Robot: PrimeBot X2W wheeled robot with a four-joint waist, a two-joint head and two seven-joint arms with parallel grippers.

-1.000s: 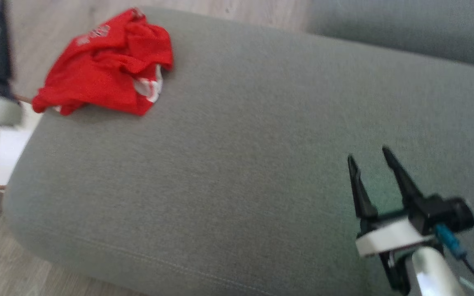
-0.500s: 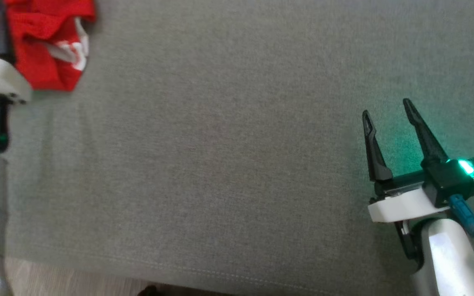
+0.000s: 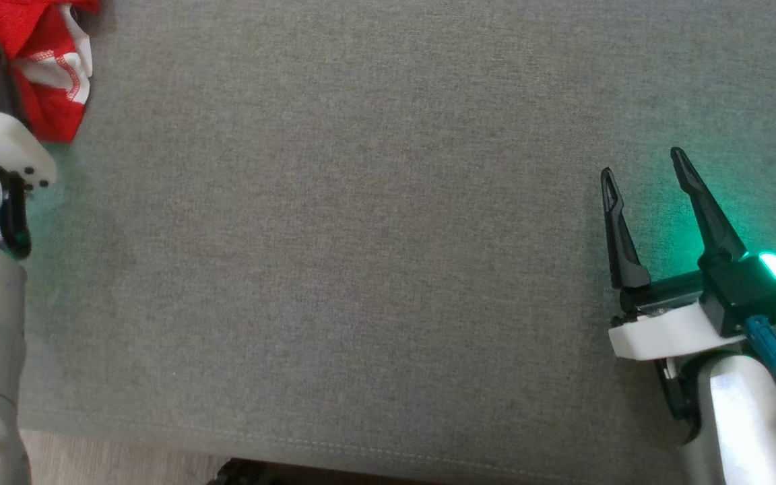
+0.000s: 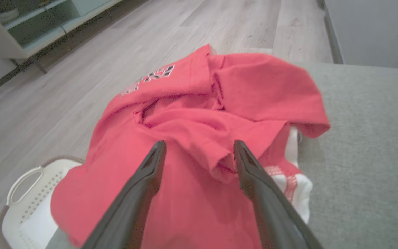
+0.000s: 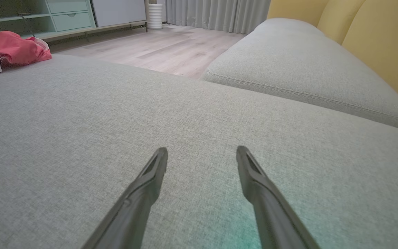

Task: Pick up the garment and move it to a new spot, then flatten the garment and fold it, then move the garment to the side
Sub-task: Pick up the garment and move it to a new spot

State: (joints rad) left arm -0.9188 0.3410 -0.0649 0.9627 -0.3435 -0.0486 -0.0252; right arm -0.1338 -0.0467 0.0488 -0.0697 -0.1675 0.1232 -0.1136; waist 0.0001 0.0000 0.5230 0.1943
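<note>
The garment [image 4: 199,114] is a crumpled red shirt with white trim and white lettering, lying at the end of a grey sofa cushion [image 3: 361,236]. It sits in the head view's top left corner [image 3: 31,74] and far left in the right wrist view [image 5: 12,48]. My left gripper [image 4: 199,145] hovers over the garment, open, its fingers either side of a raised fold, gripping nothing. One of its dark fingers [image 3: 4,87] shows against the red cloth. My right gripper [image 3: 640,162] is open above bare cushion at the right [image 5: 202,149], far from the garment.
A white laundry basket [image 4: 29,197] stands on the wood floor [image 4: 81,69] just beyond the garment's end of the cushion. A second grey cushion [image 5: 299,58] and a yellow backrest [image 5: 382,41] lie beyond my right gripper. A pale green cabinet [image 5: 71,14] stands across the room.
The head camera has swung, so the garment now sits in the top left corner. My left finger now overlaps the red cloth. Both grippers remain open.
</note>
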